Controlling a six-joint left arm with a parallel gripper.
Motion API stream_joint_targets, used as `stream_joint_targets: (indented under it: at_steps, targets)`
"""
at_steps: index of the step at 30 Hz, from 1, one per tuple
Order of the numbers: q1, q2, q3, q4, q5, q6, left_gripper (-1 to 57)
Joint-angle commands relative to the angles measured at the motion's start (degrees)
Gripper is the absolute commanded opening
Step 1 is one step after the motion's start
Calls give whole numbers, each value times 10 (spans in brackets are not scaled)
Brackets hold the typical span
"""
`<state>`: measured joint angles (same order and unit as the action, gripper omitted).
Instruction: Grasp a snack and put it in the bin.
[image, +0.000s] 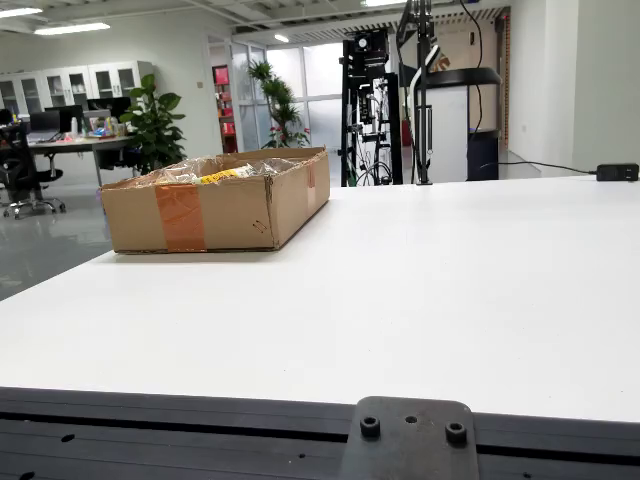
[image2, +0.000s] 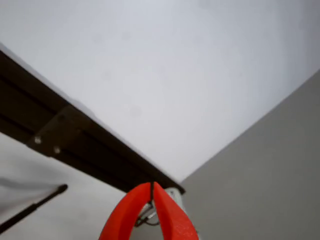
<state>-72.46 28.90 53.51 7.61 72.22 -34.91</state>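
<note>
In the view from the table's level, a shallow cardboard box (image: 215, 205) with orange tape sits on the white table (image: 450, 290) at the back left. Clear-wrapped snacks (image: 225, 174) show above its rim, one of them yellow. No gripper appears in this view. In the view that rides on the gripper, my gripper (image2: 151, 186) points down from above the table's corner. Its two red fingers (image2: 170, 220) meet at the tips with nothing between them. No snack or box appears in this view.
The table's dark edge rail (image2: 85, 150) carries a bolted metal bracket (image2: 52, 134), also seen at the near edge (image: 410, 435). Grey floor (image2: 270, 175) lies beyond the corner. Black equipment stands (image: 420, 90) rise behind the table, and a black adapter (image: 617, 172) rests at its far right.
</note>
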Motion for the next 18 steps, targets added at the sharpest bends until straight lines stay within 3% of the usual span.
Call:
stream_joint_targets:
  at_steps: [1,18]
  targets:
    - [-4,-18,26,-2,-2,7,-3]
    - [72,-36,52,1,-5,19,2]
